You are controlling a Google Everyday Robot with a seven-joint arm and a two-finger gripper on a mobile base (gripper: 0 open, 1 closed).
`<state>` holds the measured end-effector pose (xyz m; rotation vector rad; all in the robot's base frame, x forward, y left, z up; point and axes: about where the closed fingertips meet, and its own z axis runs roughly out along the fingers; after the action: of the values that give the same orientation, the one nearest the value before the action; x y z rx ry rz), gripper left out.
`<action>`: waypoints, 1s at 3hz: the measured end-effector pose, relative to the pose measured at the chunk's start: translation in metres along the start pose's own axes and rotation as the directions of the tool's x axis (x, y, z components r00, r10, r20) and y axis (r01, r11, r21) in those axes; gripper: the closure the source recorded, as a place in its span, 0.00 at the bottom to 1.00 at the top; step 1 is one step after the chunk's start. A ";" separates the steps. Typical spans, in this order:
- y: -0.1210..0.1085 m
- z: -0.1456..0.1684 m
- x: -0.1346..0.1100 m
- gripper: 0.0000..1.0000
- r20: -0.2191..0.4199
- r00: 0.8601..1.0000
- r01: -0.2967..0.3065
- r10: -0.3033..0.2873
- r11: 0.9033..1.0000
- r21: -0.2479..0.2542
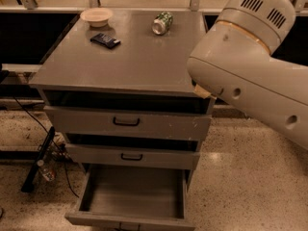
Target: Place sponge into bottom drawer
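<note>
**A:** Three drawers, and only the bottom drawer [132, 196] is pulled out, at the near foot of the cabinet [130, 61], plain grey inside. Where is the sponge [202, 91]?

**B:** Only a pale yellow sliver of it shows, at the cabinet's near right corner, level with the top edge and tucked under the big white arm [250, 71]. It is not in the drawer yet.

**A:** And the gripper?

**B:** It is almost wholly behind the arm's housing, about where that sliver peeks out. It is clamped on the sponge, not standing wide.

**A:** How would the sponge handle?

**B:** Light and soft, I'd judge. The foam gives under a squeeze, so a modest pinch across the body should do. The rough scouring face ought not to slip. It isn't fragile, so a short drop into the drawer should do no harm.

**A:** And the way down?

**B:** The open drawer lies lower and to the left of the sliver, so the path goes down, left and nearer, past the two upper drawer fronts [126, 122]. The can [162, 23], black packet [105, 40] and bowl [96, 16] sit far back on the top, well apart from it.
</note>
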<state>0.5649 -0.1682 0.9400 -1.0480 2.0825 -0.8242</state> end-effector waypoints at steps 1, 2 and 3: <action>0.013 0.009 -0.004 1.00 0.012 1.000 0.020 -0.020 0.998 -0.053; 0.037 0.010 -0.003 1.00 0.059 0.996 0.074 -0.066 0.987 -0.140; 0.064 0.002 0.000 1.00 0.129 0.985 0.139 -0.112 0.964 -0.227</action>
<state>0.5390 -0.1375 0.8905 -1.3345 2.0669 -0.5705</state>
